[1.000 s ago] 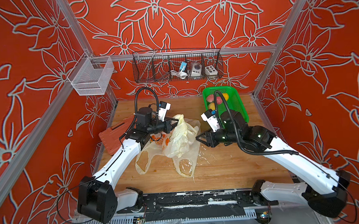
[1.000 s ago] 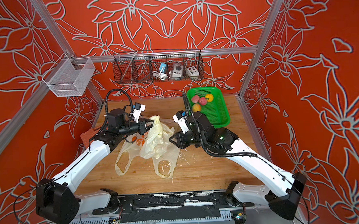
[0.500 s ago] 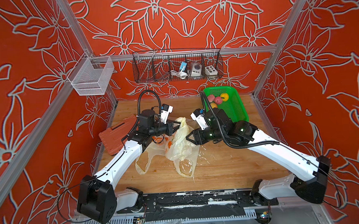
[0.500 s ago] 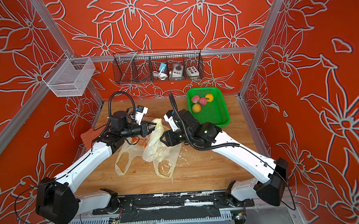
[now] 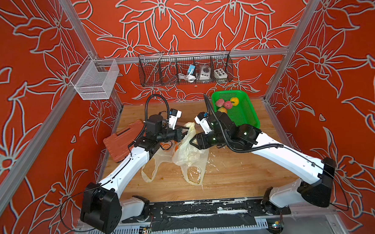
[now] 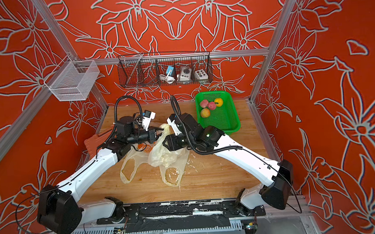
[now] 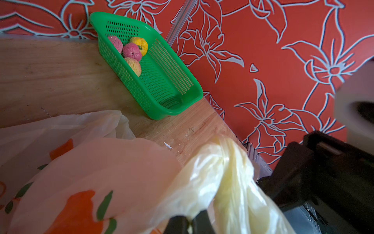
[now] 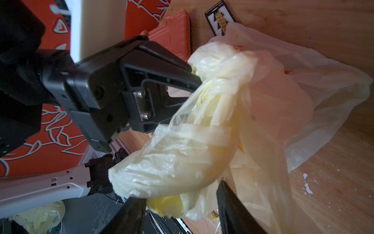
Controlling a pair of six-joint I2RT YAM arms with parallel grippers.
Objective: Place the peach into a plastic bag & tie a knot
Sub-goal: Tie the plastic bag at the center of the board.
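Note:
A cream plastic bag (image 5: 189, 149) (image 6: 164, 155) stands bunched mid-table. My left gripper (image 5: 186, 128) (image 7: 190, 222) is shut on its gathered top, holding it up. My right gripper (image 5: 192, 142) (image 8: 180, 212) is open, its jaws either side of the bag's (image 8: 192, 154) lower bulge. A strip of plastic crosses that twisted bunch; I cannot make out a tied knot. Peaches (image 5: 223, 105) (image 7: 131, 51) lie in the green basket (image 5: 248, 118). The plastic hides whether a peach is inside the bag.
A second, flat bag with an orange print (image 5: 154, 165) lies under the cream one. An orange tool case (image 5: 124, 140) sits at the left edge. A wire rack (image 5: 185, 71) and a white mesh basket (image 5: 94, 80) hang on the walls.
My right arm has swung left from beside the green basket up to the bag, and its jaws have opened wider around the plastic. My left gripper keeps its hold, almost still.

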